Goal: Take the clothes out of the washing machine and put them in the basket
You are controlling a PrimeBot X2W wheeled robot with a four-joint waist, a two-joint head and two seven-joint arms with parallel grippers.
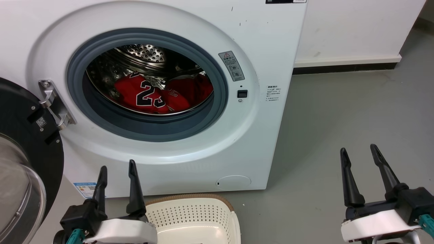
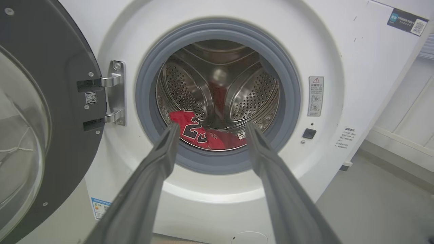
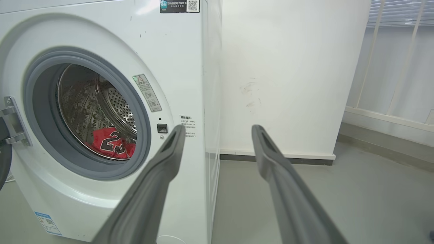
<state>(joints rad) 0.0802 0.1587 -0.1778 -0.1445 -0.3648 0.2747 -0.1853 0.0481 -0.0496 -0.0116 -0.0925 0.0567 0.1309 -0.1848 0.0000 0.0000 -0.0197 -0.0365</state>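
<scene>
1. Clothes (image 1: 149, 95) are in neither gripper. Nearest, at 7 o'clock in the head view, the left gripper (image 1: 117, 165) has its two fingers spread with nothing between them. At 4 o'clock the right gripper (image 1: 358, 148) is likewise spread and empty, over bare floor (image 1: 339, 112).
2. At 6 o'clock the basket (image 1: 190, 196) sits just beside the left gripper, at the foot of the washing machine (image 1: 264, 51). The part of it that shows holds nothing.
3. Farther on, the door (image 1: 27, 135) hangs open at 9 o'clock, and the grey rubber ring (image 1: 149, 130) frames the opening.
4. Past the ring, the red garments lie heaped at 6 o'clock of the drum (image 1: 145, 52). The "23" faces outward and a second red bunch lies at its 3 o'clock side.
5. In the left wrist view the heap shows between the two fingertips, dead ahead at 12 o'clock, well apart from them and behind the ring. From the right gripper it lies off toward 10 o'clock.
6. Judging by the look, the fabric is light, limp and fairly slick, heavier if damp. It should bunch rather than lift flat. A raised fold near the "23" seems the best hold, since a pinch on a flat layer may only scrape steel. Trailing ends could drag on the ring's lip.
</scene>
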